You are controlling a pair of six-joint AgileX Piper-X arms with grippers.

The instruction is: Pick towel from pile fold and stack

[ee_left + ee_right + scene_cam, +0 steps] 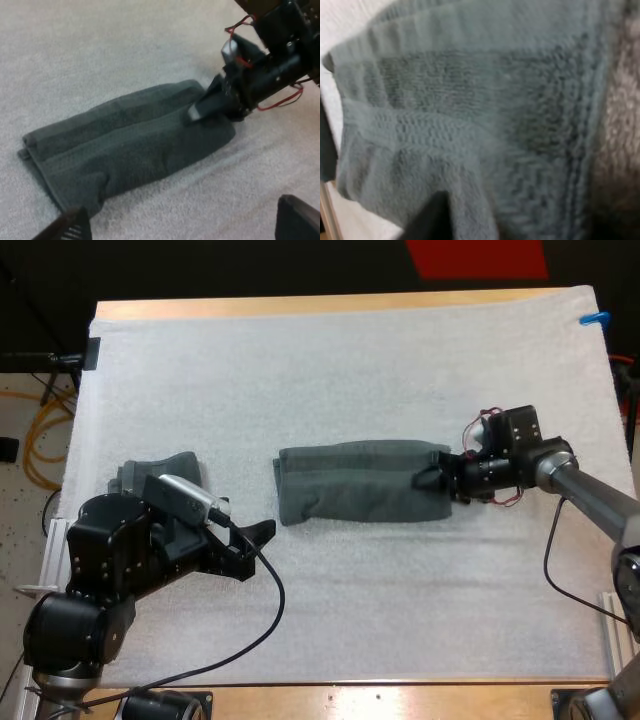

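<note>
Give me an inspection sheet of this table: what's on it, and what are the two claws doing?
Surface: white mat on wooden table.
Job's things: folded towel mid-mat; second towel at the mat's left side, partly hidden.
Clutter: nothing seen.
Grippers: left gripper open, clear of both towels; right gripper shut on folded towel's end.
Cables: orange cable on the floor.
Surroundings: floor left of the table.

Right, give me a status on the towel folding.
Done: one towel lies folded into a long strip. In hand: the right gripper pinches its end, while the left gripper hangs open near the other towel. Left: probably the final fold and stacking.
</note>
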